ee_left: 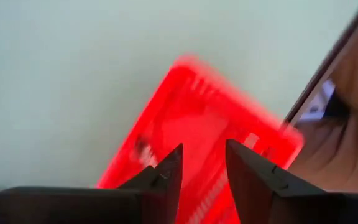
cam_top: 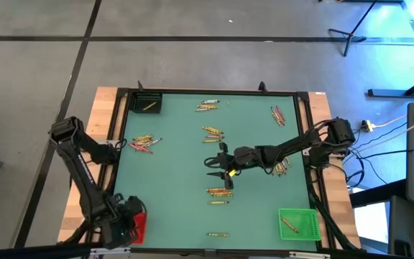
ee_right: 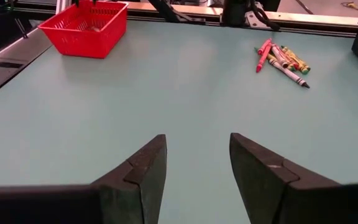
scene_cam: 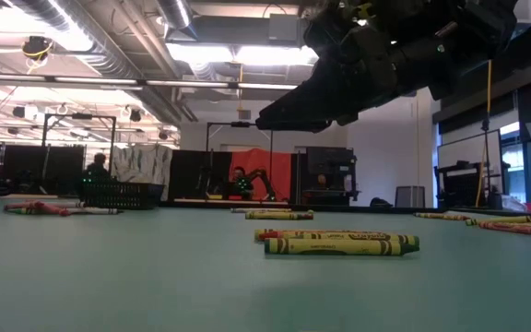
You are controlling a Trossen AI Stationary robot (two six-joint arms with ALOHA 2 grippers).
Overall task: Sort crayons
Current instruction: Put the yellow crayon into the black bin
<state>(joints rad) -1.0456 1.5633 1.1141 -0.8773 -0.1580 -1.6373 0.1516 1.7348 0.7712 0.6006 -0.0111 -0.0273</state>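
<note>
Crayons lie in several small clusters on the green table: near the far edge [cam_top: 208, 106], far right [cam_top: 277, 115], left [cam_top: 144, 142], middle [cam_top: 213, 133] and nearer the front [cam_top: 218, 193]. My right gripper [cam_top: 210, 167] hangs open and empty above the table's middle, between the middle and front clusters. In the low view it [scene_cam: 284, 115] floats above the yellow and red crayons [scene_cam: 339, 242]. In the right wrist view [ee_right: 194, 149] only bare table shows between its fingers. My left gripper [ee_left: 202, 152] is open over the red bin [ee_left: 197, 124] at the near left corner.
A black bin [cam_top: 148, 103] stands at the far left corner, a green bin [cam_top: 297, 223] at the near right corner, the red bin [cam_top: 136, 223] at the near left. More crayons lie by the right arm [cam_top: 282, 167] and near the front edge [cam_top: 218, 234].
</note>
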